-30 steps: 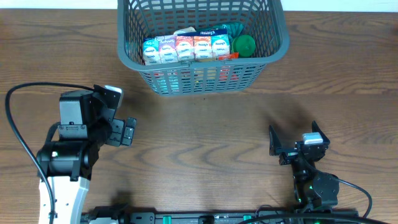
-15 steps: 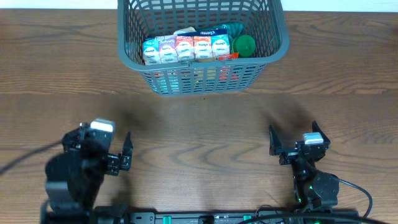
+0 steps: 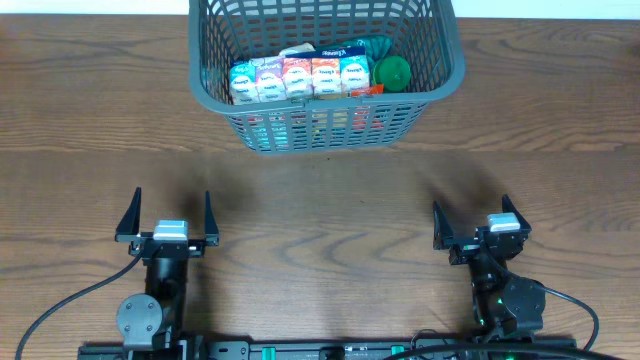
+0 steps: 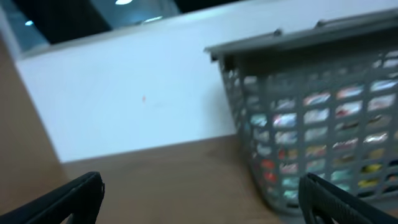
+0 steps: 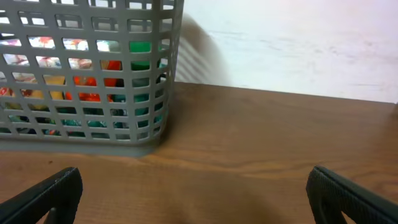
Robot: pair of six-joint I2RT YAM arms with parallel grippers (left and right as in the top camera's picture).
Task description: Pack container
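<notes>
The grey slotted container [image 3: 445, 75] stands at the back middle of the table. It holds a row of small colourful cartons [image 3: 298, 78], a green round item [image 3: 392, 71] and other packets. It shows blurred in the left wrist view [image 4: 323, 43] and sharp in the right wrist view [image 5: 168, 74]. My left gripper [image 3: 168, 213] is open and empty near the front left edge. My right gripper [image 3: 472, 217] is open and empty near the front right edge. Both point forward, to either side of the container, from well short of it.
The wooden table [image 3: 320, 210] runs between the grippers and the container. A white wall [image 5: 298, 43] rises behind the table. Cables trail from both arm bases at the front edge.
My left arm has swung from a turned pose to point forward at the front left, fingers open. The right arm has not moved.
</notes>
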